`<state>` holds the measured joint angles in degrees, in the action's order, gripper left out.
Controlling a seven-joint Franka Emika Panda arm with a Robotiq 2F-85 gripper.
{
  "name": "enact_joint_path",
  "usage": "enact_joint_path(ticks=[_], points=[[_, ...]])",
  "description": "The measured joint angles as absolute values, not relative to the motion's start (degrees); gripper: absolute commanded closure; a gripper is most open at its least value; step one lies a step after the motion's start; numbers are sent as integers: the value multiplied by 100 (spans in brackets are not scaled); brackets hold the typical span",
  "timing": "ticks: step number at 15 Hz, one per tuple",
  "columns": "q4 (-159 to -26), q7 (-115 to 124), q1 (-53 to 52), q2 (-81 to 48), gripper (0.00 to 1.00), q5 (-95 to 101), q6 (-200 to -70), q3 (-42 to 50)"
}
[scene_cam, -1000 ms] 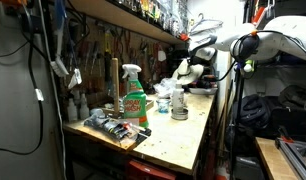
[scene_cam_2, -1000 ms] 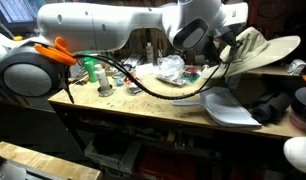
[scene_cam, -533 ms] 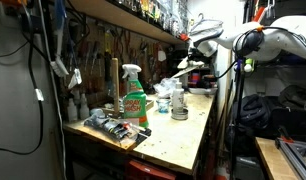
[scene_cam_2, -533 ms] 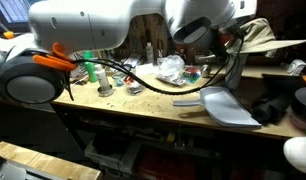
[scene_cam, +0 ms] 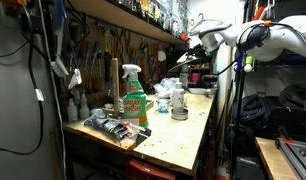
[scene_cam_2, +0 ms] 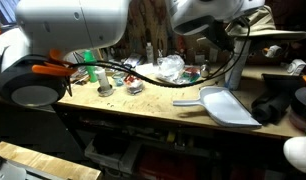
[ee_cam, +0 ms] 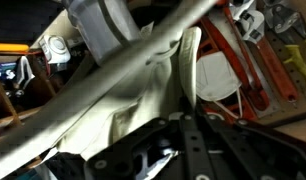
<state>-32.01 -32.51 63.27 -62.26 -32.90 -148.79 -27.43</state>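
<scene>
My gripper (scene_cam: pixel 199 43) is raised above the far end of the workbench and also shows near the top in an exterior view (scene_cam_2: pixel 236 20). It is shut on a cream-coloured cloth cap (scene_cam_2: pixel 276 37), whose pale brim juts out sideways. In the wrist view the dark fingers (ee_cam: pixel 179 122) close around it, with the cream cloth (ee_cam: pixel 143 100) and the brim's edge (ee_cam: pixel 113 88) crossing the picture. A grey dustpan (scene_cam_2: pixel 221 104) lies on the bench below the gripper, apart from it.
A green spray bottle (scene_cam: pixel 134 97) stands on the wooden bench (scene_cam: pixel 205 135) beside crumpled clear plastic (scene_cam_2: pixel 171 67), a small tin (scene_cam: pixel 179 113) and scattered tools. Red-handled tools (ee_cam: pixel 243 50) hang on the pegboard. A shelf runs above the bench.
The gripper has risen with the cap, away from the bench top. The dustpan has stayed where it lay.
</scene>
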Motion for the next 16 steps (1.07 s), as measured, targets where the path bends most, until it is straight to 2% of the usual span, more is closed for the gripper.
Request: enact_joint_path(ticks=[6,16], points=[[-3139,-4152,6706,-6222,99,-3734,-14189,-3566],[-3161,-5080,7396,-6213,99,-3933,-11617,-4198]])
